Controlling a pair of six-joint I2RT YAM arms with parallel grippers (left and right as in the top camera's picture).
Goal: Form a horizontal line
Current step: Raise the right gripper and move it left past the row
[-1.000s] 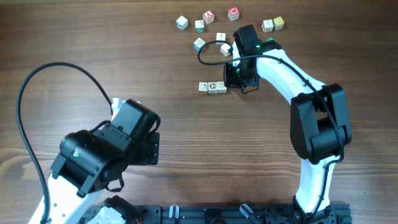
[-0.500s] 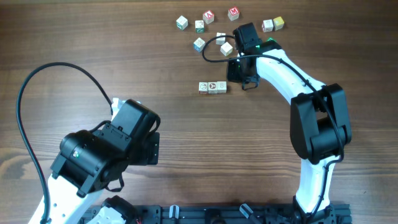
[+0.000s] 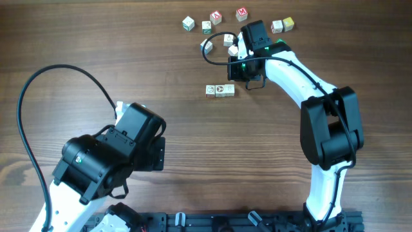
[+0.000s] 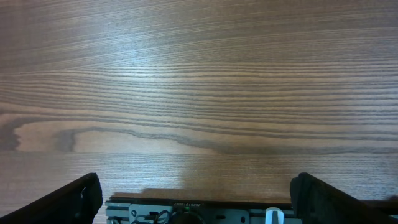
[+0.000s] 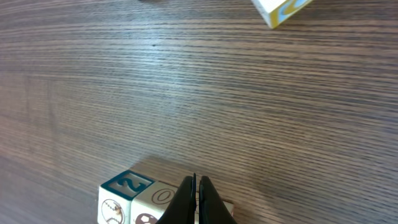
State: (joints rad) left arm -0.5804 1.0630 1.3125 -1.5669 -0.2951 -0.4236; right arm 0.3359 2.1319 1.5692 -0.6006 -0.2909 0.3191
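**Item 1. Surface.** Dark brown wooden table (image 3: 96, 38) with fine grain running from 9 to 3 o'clock and a pale glare patch in the left wrist view. It fills all three views. A black metal rail (image 3: 225, 222) lies along its 6 o'clock edge.

**Item 2. Horizontal line** (image 3: 220, 91). A short straight row of small whitish cubes with red and tan marks on top, touching side by side. It lies just toward 12 o'clock from the table's centre.

**Item 3. Loose white letter cubes** (image 3: 216, 17). They have red, green and yellow faces and are scattered toward 12 o'clock, apart from the row.

**Item 4. Right gripper** (image 5: 194, 190). Its black fingers are pressed together, gripping nothing. It sits at 1 o'clock of the row's 3 o'clock end, near but not touching. Its wrist view shows a white cube with a teal numeral (image 5: 127, 185) just beside the tips; I cannot tell which cube this is.

**Item 5. Left gripper** (image 4: 196, 183). The claw is spread wide and empty over bare wood at 8 o'clock, well apart from every cube.

**Item 6. Black cable** (image 3: 64, 67). It arcs over the left arm.
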